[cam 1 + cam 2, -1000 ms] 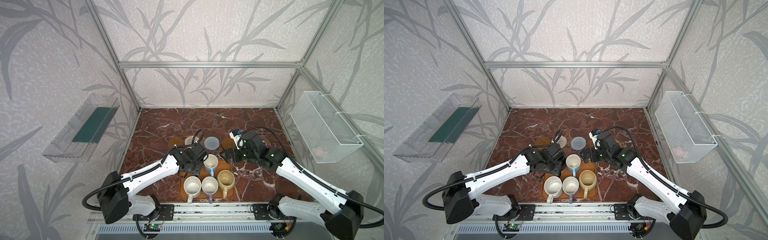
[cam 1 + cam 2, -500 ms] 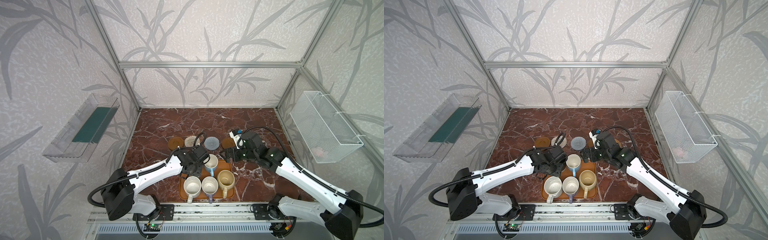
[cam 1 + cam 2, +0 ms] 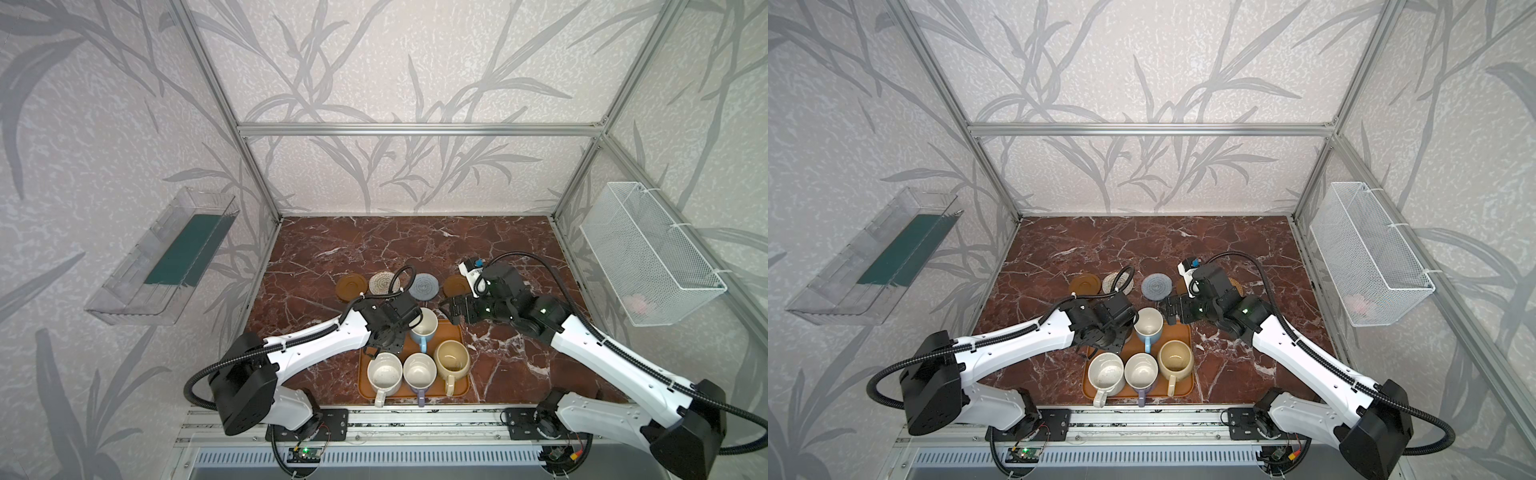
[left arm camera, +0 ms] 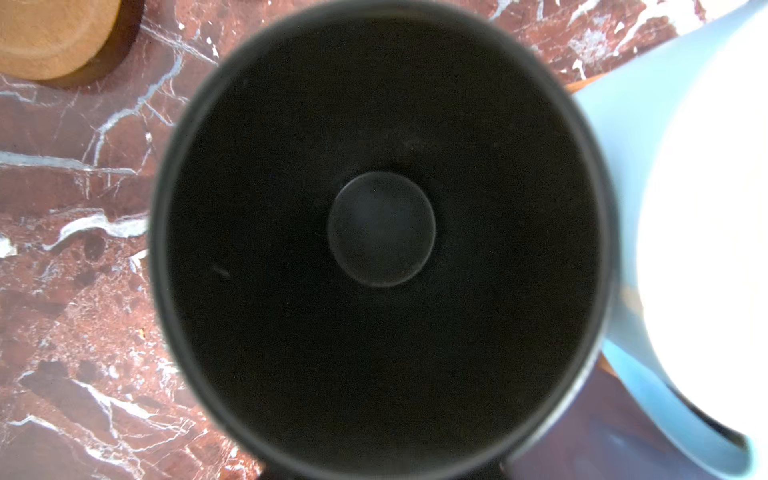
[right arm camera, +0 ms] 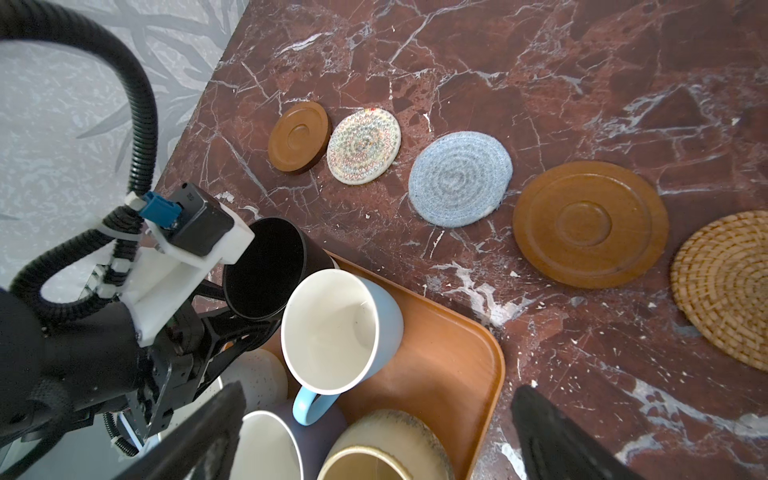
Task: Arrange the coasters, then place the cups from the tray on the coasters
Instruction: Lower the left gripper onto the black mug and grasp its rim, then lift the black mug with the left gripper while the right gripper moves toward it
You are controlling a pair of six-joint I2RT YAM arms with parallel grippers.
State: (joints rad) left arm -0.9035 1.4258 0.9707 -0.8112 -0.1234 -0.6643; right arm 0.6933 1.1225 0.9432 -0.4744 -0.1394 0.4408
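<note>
We are holding our left pincer (image 5: 239, 311) at the black mug (image 4: 380, 228) at the tray's (image 5: 449, 353) far corner, pinching or not we cannot tell; the right pincer (image 5: 378, 392) is hanging spread. A loose grip risks knocking the light blue mug (image 5: 332, 328) beside.

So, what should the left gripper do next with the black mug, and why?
Probably close the left gripper firmly on the black ceramic mug before lifting. Its fingers sit at the mug's wall, but a firm hold isn't visible, and the mug stands at the corner of the orange-brown rectangular tray, tight against the light blue ceramic mug, which a loose lift could knock.
</note>
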